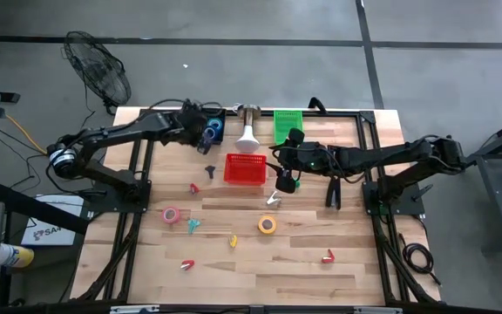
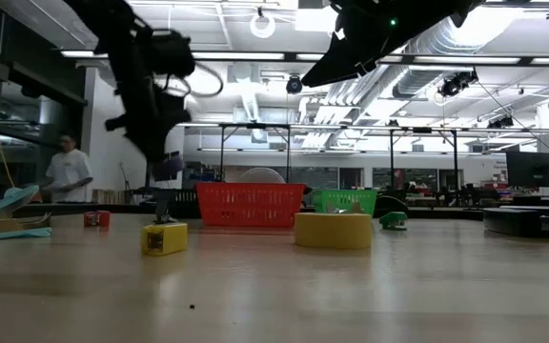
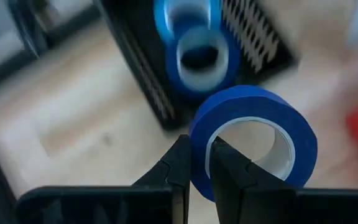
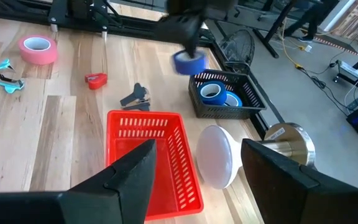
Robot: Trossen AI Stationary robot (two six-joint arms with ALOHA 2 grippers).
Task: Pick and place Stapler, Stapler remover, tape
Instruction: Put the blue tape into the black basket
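Nearest, yellow tape (image 1: 267, 225) and pink tape (image 1: 172, 215) lie on the tabletop (image 1: 260, 270). Farther, the right gripper (image 4: 194, 165) hovers with open fingers over the red basket (image 1: 245, 169). Farthest left, the left gripper (image 3: 196, 163) pinches blue tape (image 3: 253, 134) beside the black basket (image 4: 224, 96).

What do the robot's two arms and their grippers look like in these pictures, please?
Both arms are dark, nearly black, built of slim jointed links. The left arm has a pale ring at its elbow joint, and the right arm shows small green lights near its wrist. The left gripper has two thin, tapered black fingers; the right gripper has the same tapered black fingers.
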